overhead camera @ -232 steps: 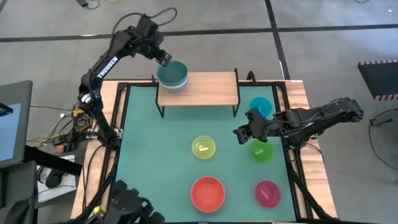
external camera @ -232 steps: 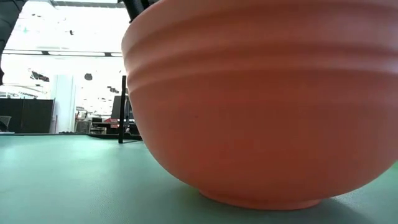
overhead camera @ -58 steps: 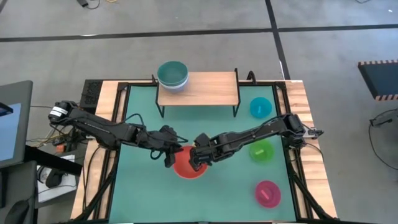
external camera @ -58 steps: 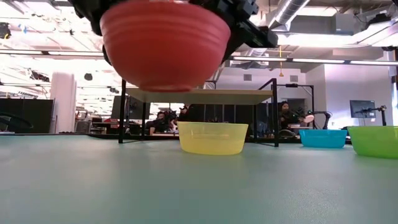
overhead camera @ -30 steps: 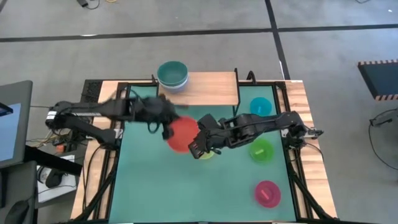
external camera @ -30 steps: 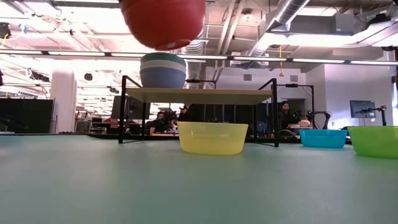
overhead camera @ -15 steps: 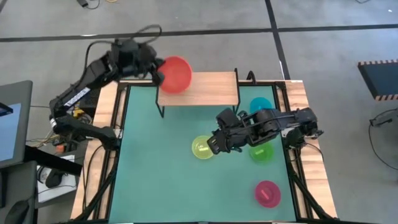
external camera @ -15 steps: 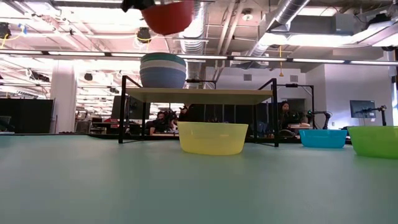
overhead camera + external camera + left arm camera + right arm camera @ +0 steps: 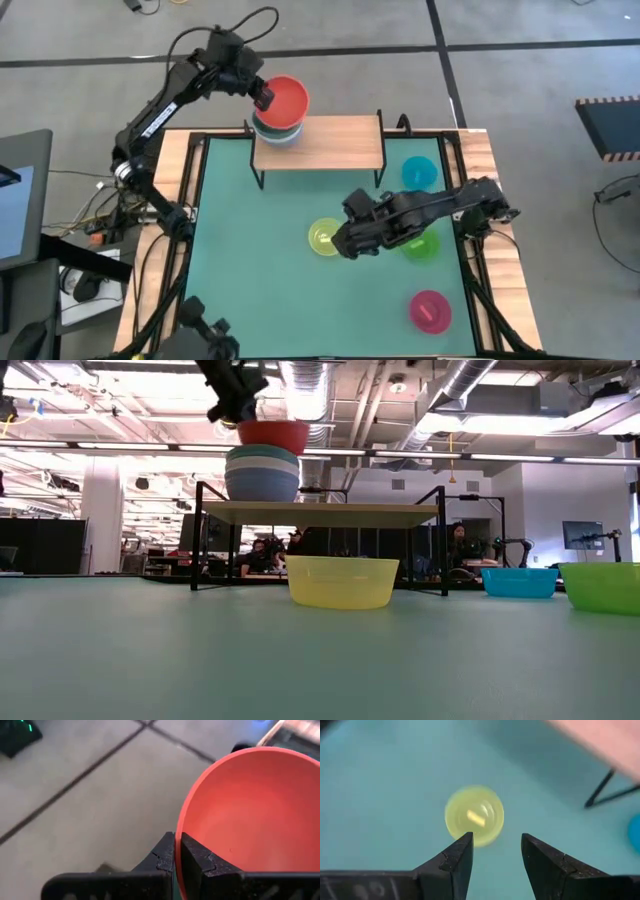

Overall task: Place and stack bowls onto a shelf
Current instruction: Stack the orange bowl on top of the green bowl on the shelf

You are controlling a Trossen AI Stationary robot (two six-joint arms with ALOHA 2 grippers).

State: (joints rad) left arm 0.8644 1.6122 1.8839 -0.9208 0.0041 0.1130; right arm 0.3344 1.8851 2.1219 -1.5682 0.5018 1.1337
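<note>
A red bowl point(image 9: 285, 99) sits on top of the stack of bowls point(image 9: 262, 472) at the left end of the shelf point(image 9: 335, 143). My left gripper point(image 9: 262, 96) is shut on its rim. Over the table's middle, my right gripper point(image 9: 495, 845) hangs open, right beside and above the yellow-green bowl point(image 9: 324, 238), touching nothing. That bowl stands upright on its base on the green mat. My left gripper pinches the red bowl's rim point(image 9: 179, 831) on its left side, one finger inside point(image 9: 196, 861) the bowl and one outside. The fingers slant down from the table's far left. The bowl is held a little tilted and off-centre, its underside not yet nested in the stack's top bowl point(image 9: 262, 453).
A cyan bowl point(image 9: 419, 172) stands by the table's right edge. A green bowl point(image 9: 424, 244) is partly under my right arm. A magenta bowl point(image 9: 430, 310) is near the front right. The shelf's right part point(image 9: 350, 140) is bare wood.
My left gripper has carried the red bowl from above the table's middle up and toward the far edge, over the shelf's left end. It then lowered the bowl onto the stack. The right gripper has stayed open near the yellow-green bowl.
</note>
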